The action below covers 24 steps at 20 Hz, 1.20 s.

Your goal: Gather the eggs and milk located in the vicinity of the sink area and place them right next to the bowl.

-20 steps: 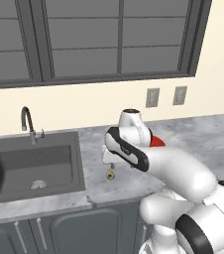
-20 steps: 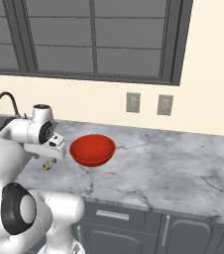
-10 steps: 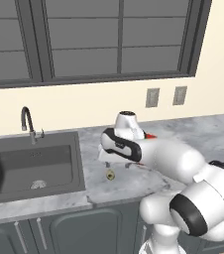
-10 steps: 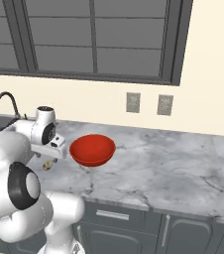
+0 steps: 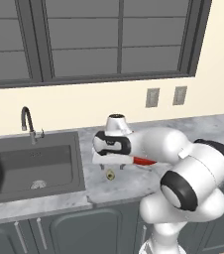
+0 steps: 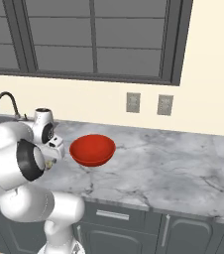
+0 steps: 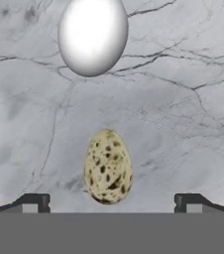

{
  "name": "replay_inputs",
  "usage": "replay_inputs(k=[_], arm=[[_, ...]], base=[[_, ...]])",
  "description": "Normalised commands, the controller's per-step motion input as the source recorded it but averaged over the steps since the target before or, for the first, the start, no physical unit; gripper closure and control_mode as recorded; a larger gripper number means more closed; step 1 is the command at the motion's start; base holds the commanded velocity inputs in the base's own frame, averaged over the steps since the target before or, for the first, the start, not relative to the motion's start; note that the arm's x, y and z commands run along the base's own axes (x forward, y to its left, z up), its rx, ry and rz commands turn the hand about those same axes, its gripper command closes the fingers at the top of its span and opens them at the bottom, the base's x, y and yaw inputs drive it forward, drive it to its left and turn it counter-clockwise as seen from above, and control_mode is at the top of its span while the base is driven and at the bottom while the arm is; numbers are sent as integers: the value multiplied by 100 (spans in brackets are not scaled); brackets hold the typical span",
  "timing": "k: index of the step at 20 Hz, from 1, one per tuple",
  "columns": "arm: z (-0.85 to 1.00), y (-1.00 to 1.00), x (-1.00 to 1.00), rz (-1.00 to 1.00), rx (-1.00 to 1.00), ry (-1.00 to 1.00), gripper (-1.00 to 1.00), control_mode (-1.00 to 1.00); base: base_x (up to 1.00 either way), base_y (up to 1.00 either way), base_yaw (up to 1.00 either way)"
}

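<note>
Wide-open, the claw [image 7: 110,202] now hangs lower over a speckled egg [image 7: 108,167] at lower centre, jaws straddling it without touching. A white egg [image 7: 93,35] lies upper centre on the marble counter [image 7: 183,124]. Lowering further looks due.

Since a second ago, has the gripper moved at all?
Yes. In the left base view the gripper has sunk closer to the speckled egg on the counter, jaws wide open.

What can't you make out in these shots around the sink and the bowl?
- Bowl: left base view, mostly hidden behind the arm.
- Speckled egg: left base view, too small to show its markings.
- Gripper: hand view, only the open tips show.
- White egg: hand view, top cut off by the edge.
</note>
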Motion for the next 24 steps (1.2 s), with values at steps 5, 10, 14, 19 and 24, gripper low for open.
replay_inputs(k=[5, 10, 14, 19, 24], arm=[[-26, 0, 0, 0, -1, 0, -100, -100], [-39, 0, 0, 0, 0, 1, -100, -100], [-19, 0, 0, 0, 0, 1, -100, -100], [0, 0, 0, 0, 0, 0, 100, -100], [0, 0, 0, 0, 0, 0, 100, -100]], base=[[0, 0, 0], [0, 0, 0], [0, 0, 0], [0, 0, 0], [0, 0, 0]])
